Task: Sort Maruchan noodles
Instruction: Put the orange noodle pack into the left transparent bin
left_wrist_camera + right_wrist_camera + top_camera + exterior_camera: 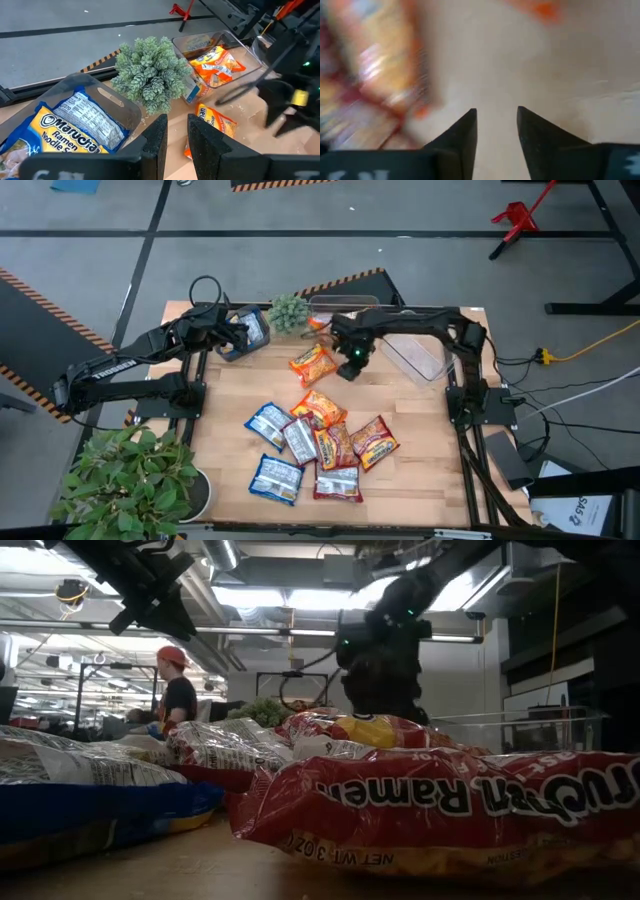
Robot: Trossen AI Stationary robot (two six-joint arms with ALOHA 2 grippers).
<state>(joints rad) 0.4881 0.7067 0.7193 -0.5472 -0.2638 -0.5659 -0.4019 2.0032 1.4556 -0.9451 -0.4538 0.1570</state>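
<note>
Several Maruchan packets, blue, orange and red, lie overlapping in a pile [315, 445] on the near half of the wooden table. One orange packet [312, 364] lies alone farther back. A blue packet [75, 125] sits in a clear bin [246, 332] at the far left, and an orange one [216, 62] sits in the far bin [340, 310]. My left gripper [177, 131] is open and empty, hovering near the blue packet's bin. My right gripper [497, 117] is open and empty above bare wood, just right of the lone orange packet [385, 65].
A small green plant [288, 312] stands between the two far bins. A third clear bin [415, 355] lies at the far right under the right arm. A large leafy plant [130, 480] stands at the near left corner. A person [178, 690] stands in the room behind.
</note>
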